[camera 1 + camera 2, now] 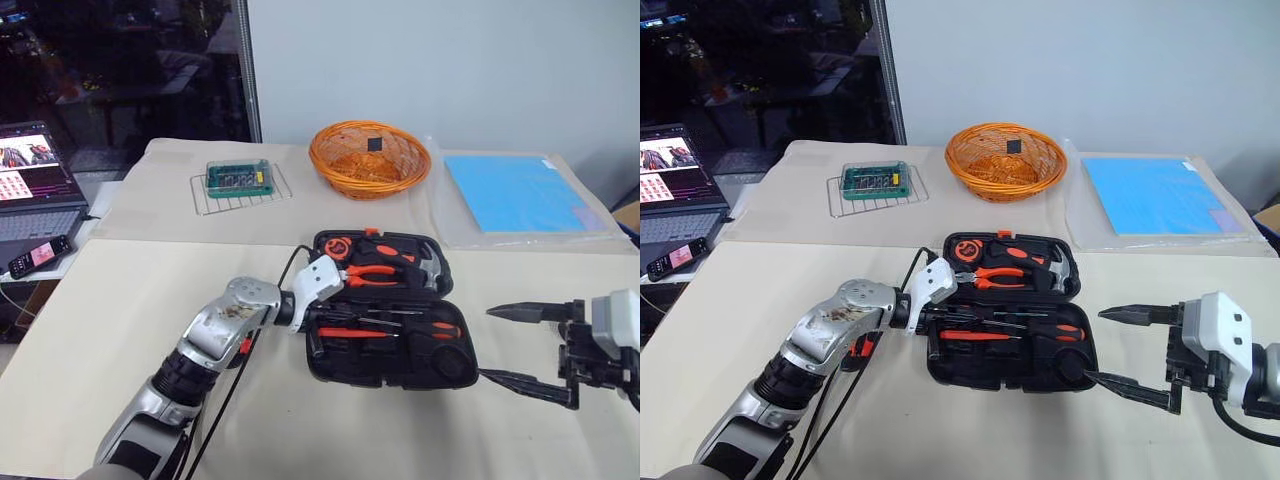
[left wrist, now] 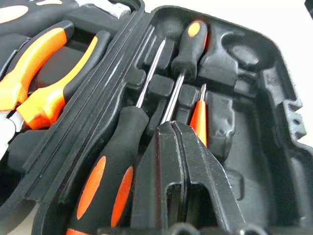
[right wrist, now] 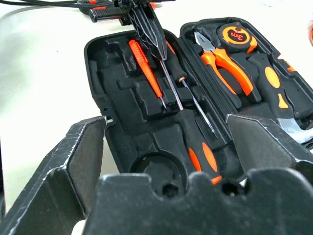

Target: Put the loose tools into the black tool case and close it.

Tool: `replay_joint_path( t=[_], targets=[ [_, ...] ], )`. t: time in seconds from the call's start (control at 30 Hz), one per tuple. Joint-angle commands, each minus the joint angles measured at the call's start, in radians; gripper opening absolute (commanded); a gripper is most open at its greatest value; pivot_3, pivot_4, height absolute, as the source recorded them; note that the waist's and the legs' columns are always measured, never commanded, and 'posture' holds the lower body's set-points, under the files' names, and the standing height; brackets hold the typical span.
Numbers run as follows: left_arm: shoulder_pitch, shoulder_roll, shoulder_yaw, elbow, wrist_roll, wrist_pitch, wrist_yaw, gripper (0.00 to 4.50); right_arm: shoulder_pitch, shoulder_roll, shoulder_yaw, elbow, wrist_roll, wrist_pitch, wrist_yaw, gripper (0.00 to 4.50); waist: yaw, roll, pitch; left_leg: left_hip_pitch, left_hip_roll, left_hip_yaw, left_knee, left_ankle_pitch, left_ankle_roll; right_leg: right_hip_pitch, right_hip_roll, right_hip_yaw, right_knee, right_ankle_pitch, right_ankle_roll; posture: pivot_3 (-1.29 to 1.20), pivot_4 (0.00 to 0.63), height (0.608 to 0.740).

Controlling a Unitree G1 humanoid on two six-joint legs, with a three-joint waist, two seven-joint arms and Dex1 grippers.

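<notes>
Right wrist view, tape measure (image 3: pixel 236 35) marked "3m"

Black tool case (image 3: pixel 105 73) open; 3 screwdrivers (1 thin orange (image 3: pixel 145 71)) inside; right gripper (image 3: pixel 166 142) spread.

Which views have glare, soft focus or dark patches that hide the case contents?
Left eye view: even light, the black tool case legible, though its recesses go dark. Left wrist view: the shut left gripper is sharp, the pliers soft. Right wrist view: the open right gripper looms soft in front; the thin orange screwdriver is crisp.
</notes>
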Motion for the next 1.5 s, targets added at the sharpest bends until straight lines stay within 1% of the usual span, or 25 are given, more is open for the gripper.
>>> replay_joint_path(
  t=[0.03, 0.07, 0.23, 0.33, 0.43, 0.47, 0.53, 0.6, 0.63, 0.7, 0.73, 0.8, 0.9, 0.97, 1.1, 1.2, 1.23, 1.3, 1.37, 1.5],
  targets=[
    [0.027, 0.015, -0.056, 0.005, 0.046, -0.085, -0.024, 0.02, 0.002, -0.002, -0.034, -0.026, 0.015, -0.002, -0.007, 4.50, 0.001, 0.000, 0.000, 0.000, 0.000, 0.000, 0.000, 0.000, 0.000, 0.000, 0.000, 0.000, 0.000, 0.000, 0.000, 0.00, 0.150, 0.740],
    [0.037, 0.021, -0.067, 0.014, 0.059, -0.102, -0.029, 0.02, 0.004, -0.001, -0.035, -0.029, 0.017, -0.001, -0.007, 4.50, 0.001, 0.000, 0.000, 0.000, 0.000, 0.000, 0.000, 0.000, 0.000, 0.000, 0.000, 0.000, 0.000, 0.000, 0.000, 0.00, 0.150, 0.740],
    [0.082, 0.064, -0.125, 0.086, 0.175, -0.326, -0.046, 0.02, 0.014, 0.000, -0.042, -0.036, 0.018, 0.002, -0.008, 4.50, 0.001, 0.002, -0.002, 0.001, 0.000, 0.000, 0.000, 0.000, 0.000, 0.001, 0.000, 0.000, 0.000, 0.000, -0.001, 0.00, 0.150, 0.740],
    [0.100, 0.044, -0.104, 0.131, 0.195, -0.446, -0.022, 0.02, 0.017, 0.000, -0.043, -0.040, 0.020, 0.003, -0.010, 4.50, 0.001, 0.005, -0.004, 0.004, 0.000, 0.000, -0.001, 0.000, 0.000, 0.003, -0.001, 0.000, -0.001, 0.000, -0.001, 0.00, 0.150, 0.740],
    [0.118, 0.043, -0.087, 0.185, 0.230, -0.611, -0.005, 0.02, 0.020, 0.000, -0.043, -0.042, 0.020, 0.002, -0.013, 4.50, 0.002, 0.010, -0.006, 0.006, 0.000, 0.000, -0.001, 0.000, 0.000, 0.005, -0.002, 0.000, -0.001, -0.002, 0.002, 0.00, 0.150, 0.740],
    [0.122, 0.045, -0.085, 0.196, 0.239, -0.652, -0.005, 0.02, 0.020, 0.000, -0.041, -0.041, 0.020, 0.001, -0.013, 4.50, 0.002, 0.010, -0.007, 0.007, 0.000, 0.000, -0.001, 0.000, 0.000, 0.006, -0.003, 0.000, -0.001, -0.003, 0.004, 0.00, 0.150, 0.740],
    [0.134, 0.031, -0.066, 0.217, 0.236, -0.709, 0.008, 0.02, 0.018, 0.000, -0.037, -0.039, 0.017, -0.001, -0.014, 4.50, 0.002, 0.012, -0.008, 0.011, 0.000, 0.000, -0.001, 0.000, 0.000, 0.009, -0.004, 0.000, -0.001, -0.003, 0.004, 0.00, 0.150, 0.740],
    [0.127, -0.025, 0.012, 0.206, 0.135, -0.633, 0.026, 0.02, 0.014, -0.001, -0.033, -0.038, 0.016, -0.002, -0.016, 4.50, 0.002, 0.012, -0.008, 0.015, 0.000, 0.001, -0.002, -0.001, 0.000, 0.013, -0.005, 0.000, -0.001, -0.004, 0.005, 0.00, 0.150, 0.740],
    [0.116, -0.054, 0.060, 0.188, 0.062, -0.551, 0.029, 0.02, 0.013, -0.001, -0.033, -0.038, 0.016, -0.002, -0.017, 4.50, 0.004, 0.012, -0.008, 0.015, 0.000, 0.001, -0.002, -0.001, -0.001, 0.013, -0.005, 0.000, -0.001, -0.004, 0.005, 0.00, 0.150, 0.740],
    [0.097, -0.078, 0.133, 0.139, -0.071, -0.408, 0.004, 0.02, 0.012, -0.001, -0.034, -0.038, 0.016, -0.002, -0.019, 4.50, 0.006, 0.010, -0.007, 0.012, 0.000, 0.001, -0.001, -0.001, -0.001, 0.012, -0.006, -0.001, -0.001, -0.003, 0.007, 0.00, 0.150, 0.740],
    [0.093, -0.076, 0.157, 0.108, -0.135, -0.326, -0.016, 0.02, 0.011, -0.001, -0.033, -0.036, 0.015, -0.003, -0.019, 4.50, 0.005, 0.010, -0.006, 0.010, 0.000, 0.001, -0.001, -0.001, -0.001, 0.011, -0.006, -0.001, -0.001, -0.002, 0.008, 0.00, 0.150, 0.740],
    [0.090, -0.065, 0.185, 0.058, -0.219, -0.190, -0.032, 0.02, 0.011, 0.000, -0.032, -0.031, 0.012, -0.006, -0.019, 4.50, 0.002, 0.008, -0.005, 0.005, 0.000, 0.001, 0.000, 0.001, 0.002, 0.006, -0.006, -0.001, -0.001, -0.002, 0.008, 0.00, 0.150, 0.740],
    [0.097, -0.032, 0.206, -0.001, -0.300, -0.053, -0.052, 0.02, 0.006, 0.001, -0.024, -0.034, 0.013, -0.005, -0.024, 4.50, -0.004, 0.008, -0.005, 0.003, 0.000, 0.001, -0.001, 0.002, 0.003, 0.002, -0.005, 0.000, 0.000, -0.001, 0.008, 0.00, 0.150, 0.740],
    [0.089, -0.002, 0.201, -0.033, -0.327, 0.024, -0.063, 0.02, 0.004, 0.002, -0.017, -0.034, 0.012, -0.006, -0.028, 4.50, -0.004, 0.008, -0.005, 0.002, 0.000, 0.001, -0.002, 0.002, 0.003, 0.002, -0.003, 0.000, 0.000, 0.000, 0.009, 0.00, 0.150, 0.740],
    [0.067, 0.037, 0.169, -0.072, -0.309, 0.127, -0.028, 0.02, 0.004, 0.004, -0.010, -0.036, 0.011, -0.005, -0.035, 4.50, -0.003, 0.008, -0.005, 0.001, 0.000, 0.001, -0.002, 0.002, 0.003, 0.001, -0.003, -0.001, 0.000, -0.002, 0.007, 0.00, 0.150, 0.740],
    [0.050, 0.046, 0.146, -0.092, -0.281, 0.185, 0.021, 0.02, 0.006, 0.005, -0.009, -0.039, 0.011, -0.004, -0.038, 4.50, 0.001, 0.007, -0.005, 0.001, -0.001, 0.001, -0.001, 0.002, 0.003, 0.002, -0.003, 0.000, -0.001, -0.003, 0.007, 0.00, 0.150, 0.740],
    [0.045, 0.046, 0.141, -0.095, -0.273, 0.198, 0.036, 0.02, 0.007, 0.005, -0.009, -0.040, 0.011, -0.003, -0.039, 4.50, 0.001, 0.007, -0.005, 0.001, -0.001, 0.001, 0.000, 0.002, 0.003, 0.002, -0.003, 0.000, -0.001, -0.003, 0.007, 0.00, 0.150, 0.740],
    [0.050, 0.081, 0.117, -0.125, -0.263, 0.208, 0.016, 0.02, 0.011, 0.007, -0.012, -0.043, 0.012, -0.002, -0.040, 4.50, 0.001, 0.007, -0.005, 0.001, -0.001, 0.001, 0.000, 0.002, 0.003, 0.002, -0.003, 0.000, -0.001, -0.003, 0.007, 0.00, 0.150, 0.740],
    [0.061, 0.103, 0.117, -0.148, -0.283, 0.220, -0.009, 0.02, 0.015, 0.008, -0.014, -0.045, 0.013, -0.001, -0.042, 4.50, 0.000, 0.006, -0.004, 0.001, -0.001, 0.001, -0.001, 0.002, 0.003, 0.001, -0.003, 0.000, -0.001, -0.003, 0.007, 0.00, 0.150, 0.740],
    [0.082, 0.153, 0.102, -0.149, -0.276, 0.192, -0.059, 0.02, 0.023, 0.010, -0.018, -0.047, 0.014, -0.002, -0.042, 4.50, -0.002, 0.007, -0.004, 0.001, 0.000, 0.001, -0.002, 0.002, 0.002, 0.000, -0.003, 0.000, 0.000, -0.003, 0.006, 0.00, 0.150, 0.740]
  ],
)
